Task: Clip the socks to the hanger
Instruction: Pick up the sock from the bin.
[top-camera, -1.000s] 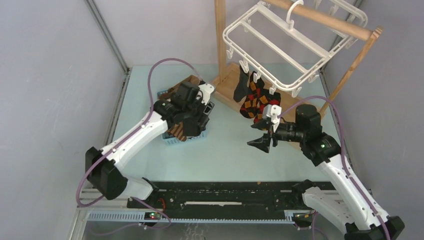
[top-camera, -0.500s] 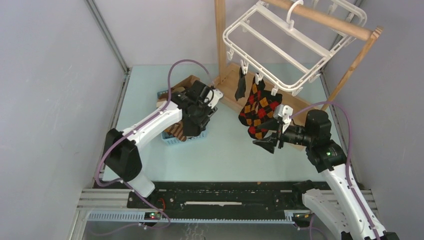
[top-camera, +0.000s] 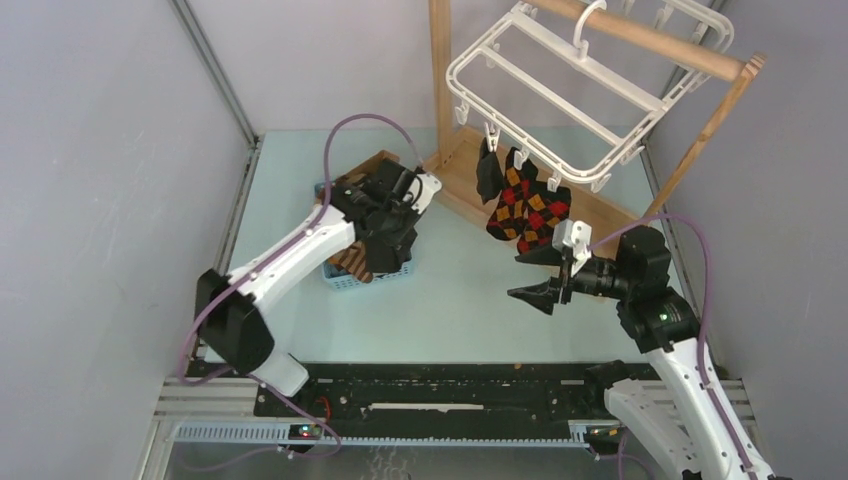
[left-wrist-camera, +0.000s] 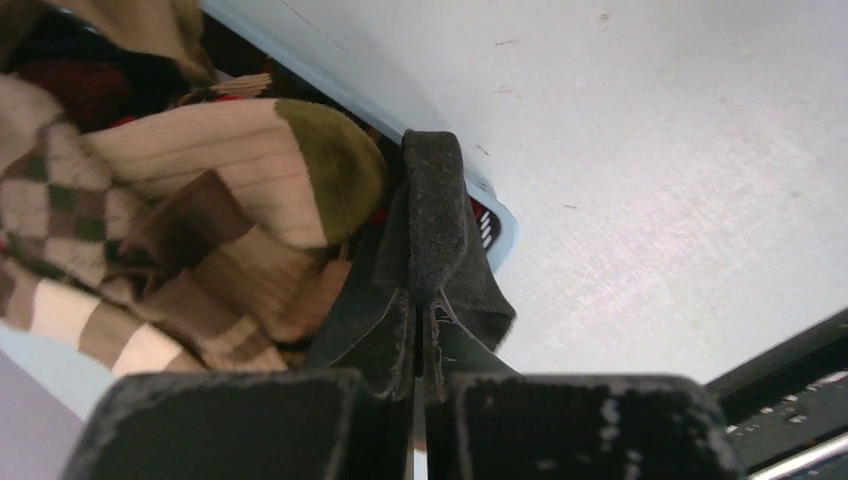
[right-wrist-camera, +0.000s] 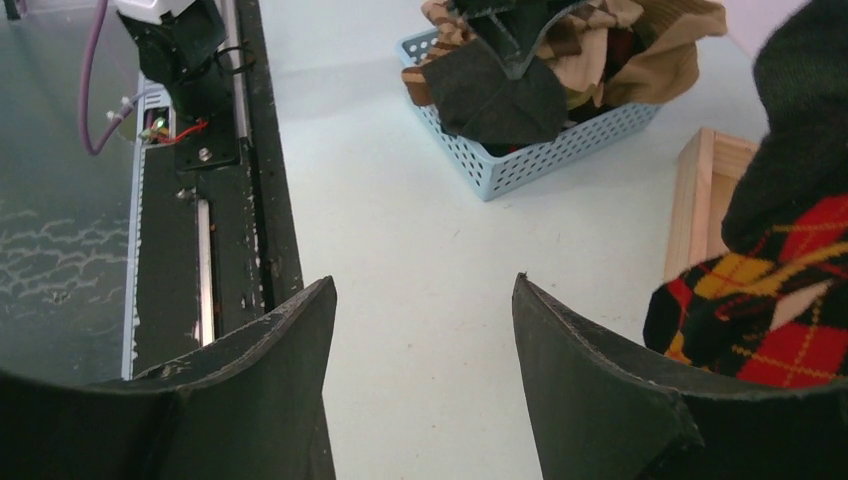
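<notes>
Left wrist view: left gripper (left-wrist-camera: 418, 325) pinching black sock (left-wrist-camera: 436, 205), seemingly; overhead view hides this; right gripper (right-wrist-camera: 424, 340) spread.

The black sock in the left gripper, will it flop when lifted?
Probably floppy: the black sock folds softly between the left gripper's shut fingers. Likely light, being thin cloth draped over the blue basket rim. Its fuzzy cloth probably won't slip.

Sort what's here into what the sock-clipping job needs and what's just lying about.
Job: white hanger; argyle socks clipped on it; black sock pinched in the left claw; sock pile; open right claw.
Bystanders: blue basket under the pile; wooden stand carrying the hanger.
</notes>
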